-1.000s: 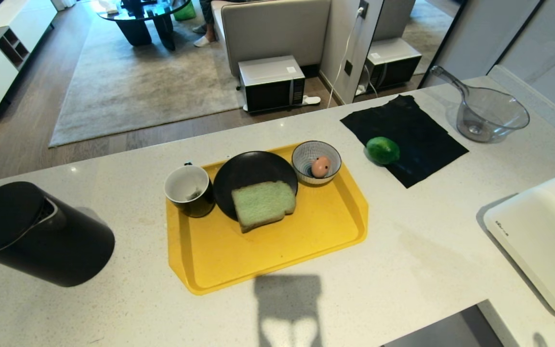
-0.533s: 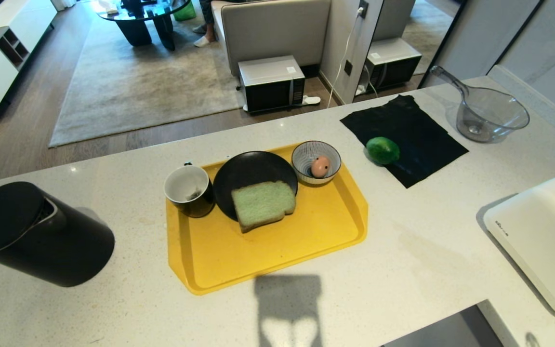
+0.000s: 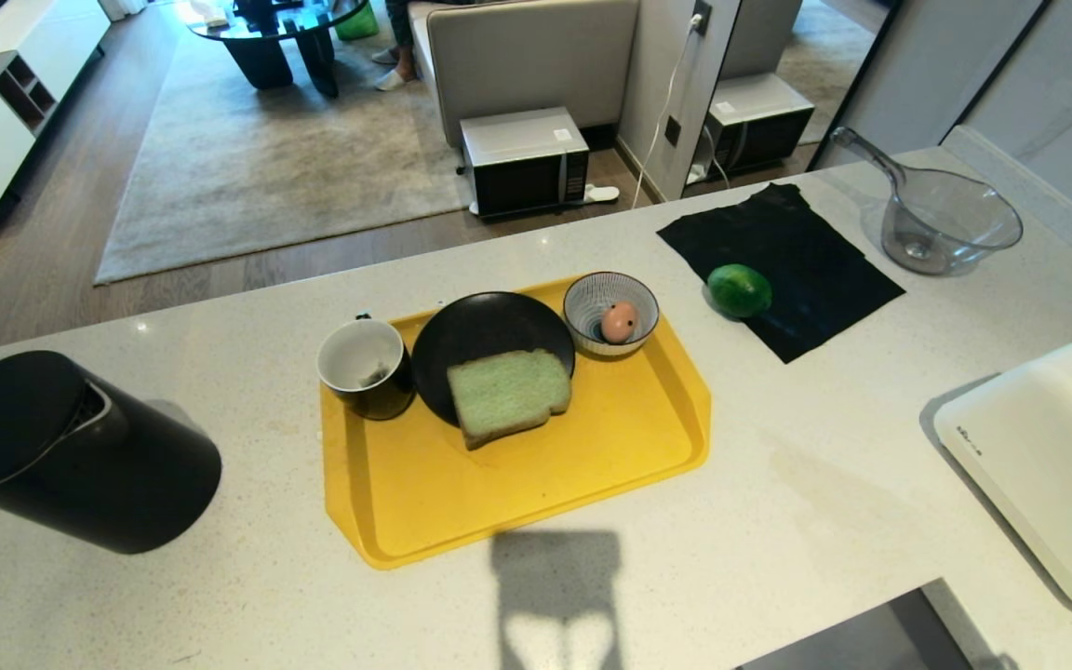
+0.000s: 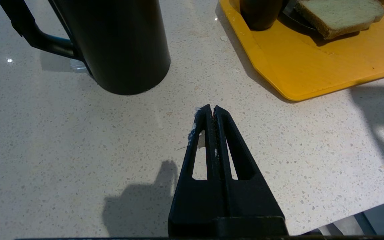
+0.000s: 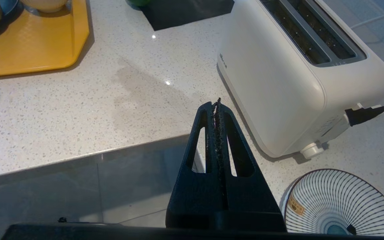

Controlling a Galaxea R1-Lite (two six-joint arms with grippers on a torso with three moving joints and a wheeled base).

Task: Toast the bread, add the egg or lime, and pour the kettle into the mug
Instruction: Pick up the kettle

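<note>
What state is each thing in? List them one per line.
bread: untoasted, lying half on the black plate
egg: whole, in the striped bowl
lime: whole, on the black cloth
kettle: upright, lid closed
mug: upright on the yellow tray
toaster: slots empty
left end effector: shut, empty
right end effector: shut, empty

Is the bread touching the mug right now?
Apart. The head view shows a strip of black plate between the bread and the mug.
</note>
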